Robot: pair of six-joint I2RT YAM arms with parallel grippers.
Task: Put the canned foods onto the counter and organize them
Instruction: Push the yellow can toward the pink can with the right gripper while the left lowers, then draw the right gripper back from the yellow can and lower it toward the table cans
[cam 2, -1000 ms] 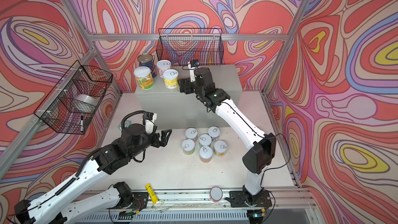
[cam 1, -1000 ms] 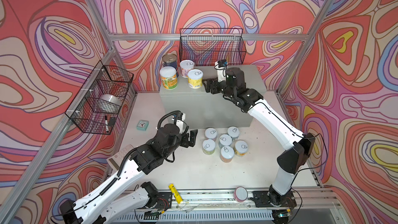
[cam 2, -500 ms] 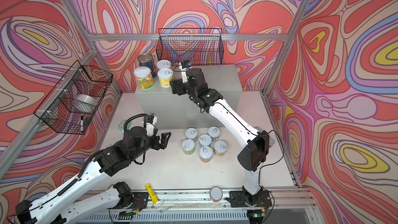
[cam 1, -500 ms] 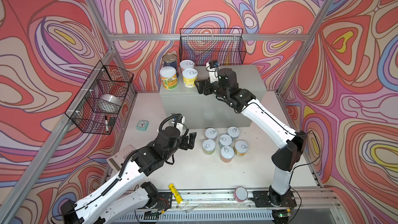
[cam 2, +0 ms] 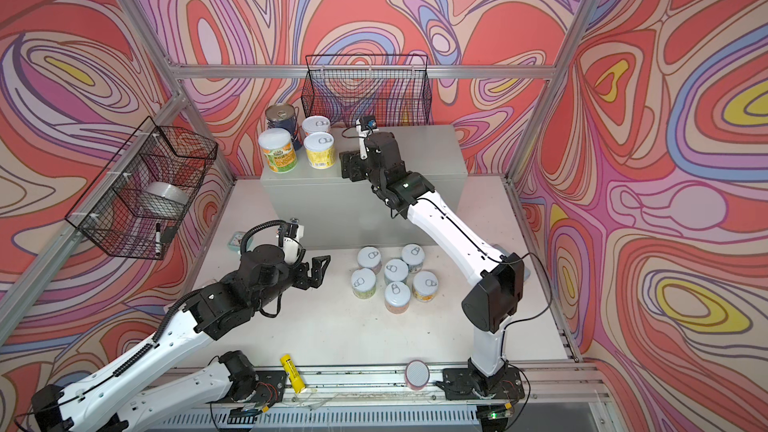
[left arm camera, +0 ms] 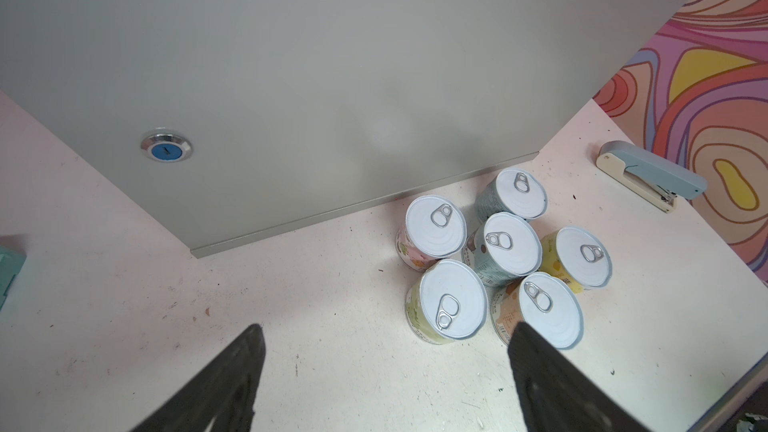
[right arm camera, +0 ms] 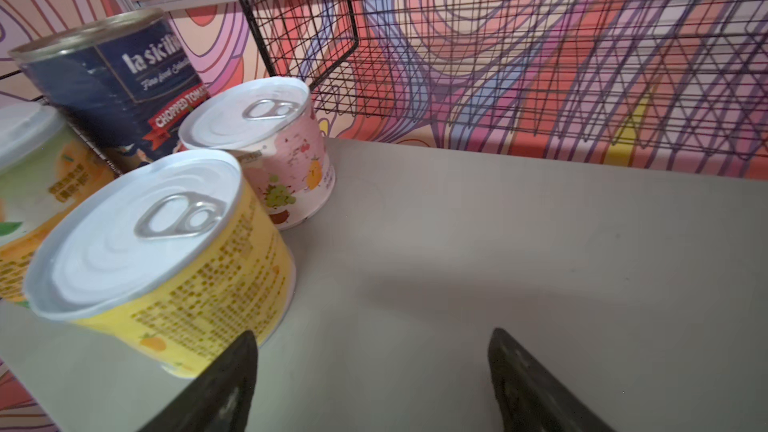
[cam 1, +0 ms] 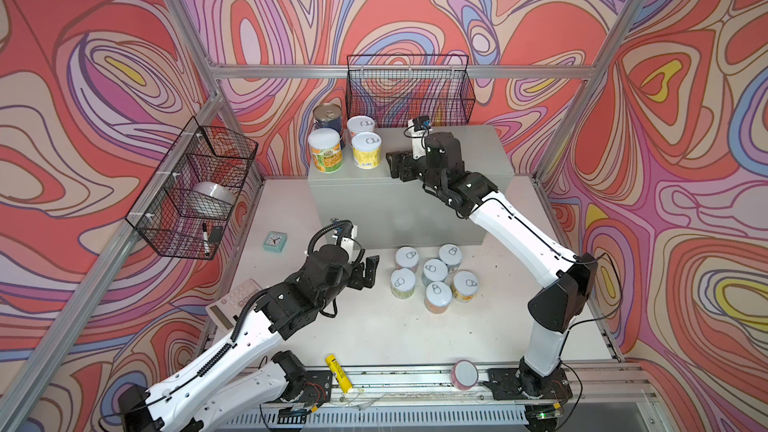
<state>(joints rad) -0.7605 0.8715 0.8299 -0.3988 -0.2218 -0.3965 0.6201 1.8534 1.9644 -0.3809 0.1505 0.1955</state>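
Swirled walls, pale tabletop, grey counter, left fingers wide, right fingers wide

Both top views look steeply down from high in front, nearly identical, with the counter at upper centre of the frame. The left wrist camera looks down from close on six loose cans before the counter's front. The right wrist camera skims low over its top, close beside four placed cans.

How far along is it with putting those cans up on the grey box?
Done: four cans stand together on the counter. In hand: nothing; the right gripper is open beside them, the left gripper open near the six cans left on the table.
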